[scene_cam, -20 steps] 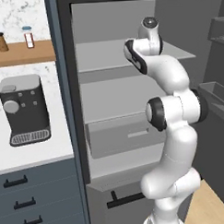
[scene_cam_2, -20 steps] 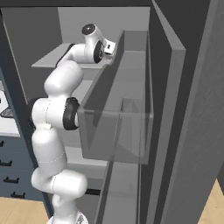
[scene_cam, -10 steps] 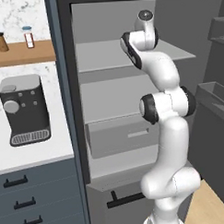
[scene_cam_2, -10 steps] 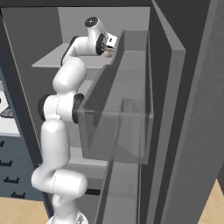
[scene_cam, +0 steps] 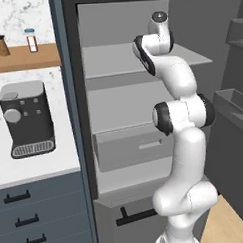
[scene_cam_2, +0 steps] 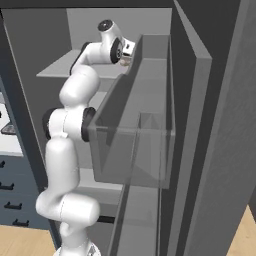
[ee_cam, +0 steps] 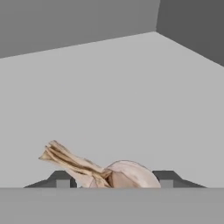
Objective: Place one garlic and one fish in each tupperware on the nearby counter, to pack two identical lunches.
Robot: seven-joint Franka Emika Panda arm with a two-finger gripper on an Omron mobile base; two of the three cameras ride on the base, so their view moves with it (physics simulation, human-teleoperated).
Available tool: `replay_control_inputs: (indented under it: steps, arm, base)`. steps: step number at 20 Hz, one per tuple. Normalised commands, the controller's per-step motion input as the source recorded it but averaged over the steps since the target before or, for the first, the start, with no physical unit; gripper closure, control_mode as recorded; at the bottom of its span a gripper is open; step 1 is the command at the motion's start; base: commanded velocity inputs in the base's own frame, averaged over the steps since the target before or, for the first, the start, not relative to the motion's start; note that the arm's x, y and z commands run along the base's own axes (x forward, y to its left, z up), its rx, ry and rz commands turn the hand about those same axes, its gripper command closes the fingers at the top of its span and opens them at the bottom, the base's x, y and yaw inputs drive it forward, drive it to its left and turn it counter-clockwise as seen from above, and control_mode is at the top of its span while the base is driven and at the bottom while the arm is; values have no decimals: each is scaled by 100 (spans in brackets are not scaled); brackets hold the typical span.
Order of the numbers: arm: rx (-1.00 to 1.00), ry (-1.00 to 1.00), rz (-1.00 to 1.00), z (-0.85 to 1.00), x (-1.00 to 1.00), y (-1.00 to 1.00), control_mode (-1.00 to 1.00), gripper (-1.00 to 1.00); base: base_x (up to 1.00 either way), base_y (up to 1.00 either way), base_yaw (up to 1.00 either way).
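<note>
- Left base view: the white arm [scene_cam: 182, 141] reaches up into the open fridge, its wrist over the upper shelf [scene_cam: 116, 61]. To the left, a black coffee machine [scene_cam: 26, 118] stands on the white table [scene_cam: 40, 169] over dark drawers.
- Right base view: the claw [scene_cam_2: 125, 60] sits low over the upper shelf, partly behind the door bin [scene_cam_2: 135, 130]; something pale shows at its tips.
- Hand view: a garlic [ee_cam: 118, 175] bulb lies on the grey shelf between the two dark fingertips [ee_cam: 61, 178], papery stem pointing left. The jaws stand half-wide either side of it; whether they touch it cannot be told.
</note>
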Motion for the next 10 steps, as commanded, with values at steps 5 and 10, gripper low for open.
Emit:
replay_control_inputs:
  steps: [5, 10]
  arm:
    - [-8, -47, 0, -78, -59, 0, -100, 100]
    - [5, -5, -4, 52, -97, 0, -100, 100]
  base:
    - [0, 0, 0]
    - [0, 0, 0]
